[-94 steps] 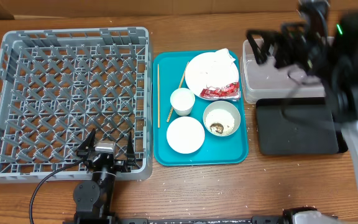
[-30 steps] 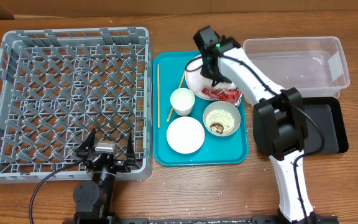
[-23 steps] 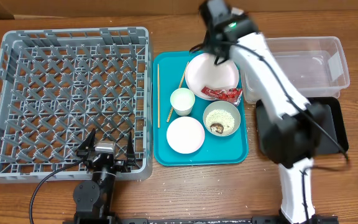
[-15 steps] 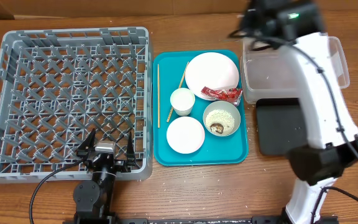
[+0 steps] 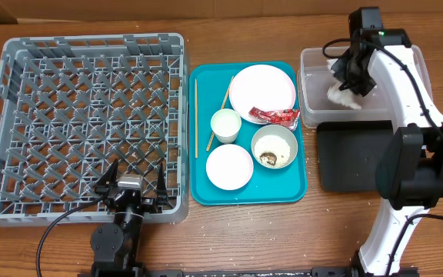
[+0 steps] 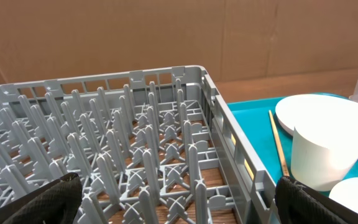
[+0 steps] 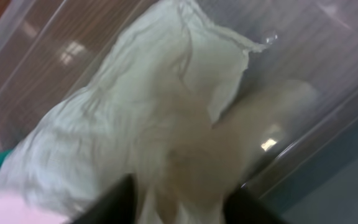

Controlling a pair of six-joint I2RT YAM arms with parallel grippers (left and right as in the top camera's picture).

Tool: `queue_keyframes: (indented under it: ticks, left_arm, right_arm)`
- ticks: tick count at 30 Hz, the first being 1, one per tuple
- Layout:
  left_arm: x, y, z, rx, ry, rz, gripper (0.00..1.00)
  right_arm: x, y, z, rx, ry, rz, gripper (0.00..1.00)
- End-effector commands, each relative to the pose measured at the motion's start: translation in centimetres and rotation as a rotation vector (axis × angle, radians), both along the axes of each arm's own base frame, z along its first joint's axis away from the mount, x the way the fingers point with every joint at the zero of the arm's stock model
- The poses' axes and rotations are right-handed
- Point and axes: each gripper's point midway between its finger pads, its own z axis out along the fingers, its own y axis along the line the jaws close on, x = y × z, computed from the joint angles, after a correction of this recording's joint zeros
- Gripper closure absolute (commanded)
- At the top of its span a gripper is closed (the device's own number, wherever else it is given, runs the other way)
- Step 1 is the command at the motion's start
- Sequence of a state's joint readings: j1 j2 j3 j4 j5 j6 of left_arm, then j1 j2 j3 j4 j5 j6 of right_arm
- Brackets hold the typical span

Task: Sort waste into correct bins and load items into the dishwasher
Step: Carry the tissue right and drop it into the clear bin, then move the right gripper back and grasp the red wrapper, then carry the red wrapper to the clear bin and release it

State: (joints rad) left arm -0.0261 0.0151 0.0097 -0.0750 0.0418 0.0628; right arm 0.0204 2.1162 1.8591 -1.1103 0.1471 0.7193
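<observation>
My right gripper is over the clear tub and opening to let go of the crumpled white napkin, which hangs down into the tub. In the right wrist view the napkin fills the space between my fingers. The red wrapper lies at the large plate's edge. The bowl holds rice and a brown lump. The cup, the small plate and the chopsticks lie on the teal tray. My left gripper is open at the front edge of the grey dish rack.
The black tray sits just in front of the clear tub. The left wrist view shows the rack's pegs, the cup and a chopstick between my open fingers. Rice grains are scattered on the table.
My right gripper took the napkin off the large plate and carried it right, to over the clear tub. The left arm has not moved.
</observation>
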Motion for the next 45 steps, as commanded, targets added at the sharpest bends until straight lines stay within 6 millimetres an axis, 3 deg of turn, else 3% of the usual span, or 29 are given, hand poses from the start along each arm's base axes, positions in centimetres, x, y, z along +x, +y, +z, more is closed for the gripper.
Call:
queue_keyframes:
  ticks: [1, 6, 8, 10, 13, 15, 16, 18, 24, 31, 40, 45]
  left_arm:
    - [0.0, 0.1, 0.0, 0.012, -0.007, 0.001, 0.0]
    - [0.0, 0.1, 0.0, 0.012, -0.007, 0.001, 0.0]
    - [0.0, 0.1, 0.0, 0.012, -0.007, 0.001, 0.0]
    - [0.0, 0.1, 0.0, 0.012, -0.007, 0.001, 0.0]
    - [0.0, 0.1, 0.0, 0.012, -0.007, 0.001, 0.0]
    - [0.0, 0.1, 0.0, 0.012, -0.007, 0.001, 0.0]
    - [0.0, 0.1, 0.0, 0.012, -0.005, 0.001, 0.0]
    - [0.0, 0.1, 0.0, 0.012, -0.005, 0.001, 0.0]
    - [0.0, 0.1, -0.1, 0.012, -0.004, 0.001, 0.0]
    - [0.0, 0.1, -0.1, 0.012, -0.004, 0.001, 0.0]
    - [0.0, 0.1, -0.1, 0.012, -0.004, 0.001, 0.0]
    - [0.0, 0.1, -0.1, 0.012, -0.004, 0.001, 0.0]
  right_arm:
    - [0.5, 0.7, 2.3, 0.013, -0.045, 0.093, 0.28]
    - [1.0, 1.7, 7.7, 0.005, -0.113, 0.284, 0.11]
    - [0.8, 4.3, 10.9, 0.059, -0.164, 0.488, 0.08]
    - [-0.3, 6.7, 12.8, 0.118, -0.184, 0.624, 0.05]
    - [-2.5, 10.1, 13.9, 0.178, -0.165, 0.771, 0.05]
    - [-4.0, 12.3, 13.4, 0.18, -0.121, 0.857, 0.05]
    - [-5.0, 14.3, 12.5, 0.171, -0.085, 0.935, 0.07]
    - [-5.6, 16.1, 11.2, 0.115, -0.05, 1.003, 0.09]
    - [-6.1, 18.7, 6.1, -0.071, 0.016, 1.114, 0.12]
    - [-6.0, 19.2, 0.1, -0.108, 0.017, 1.255, 0.18]
    - [-4.5, 21.4, -2.6, -0.076, -0.085, 1.389, 0.2]
    - [-4.9, 21.7, -5.4, -0.035, -0.031, 1.398, 0.29]
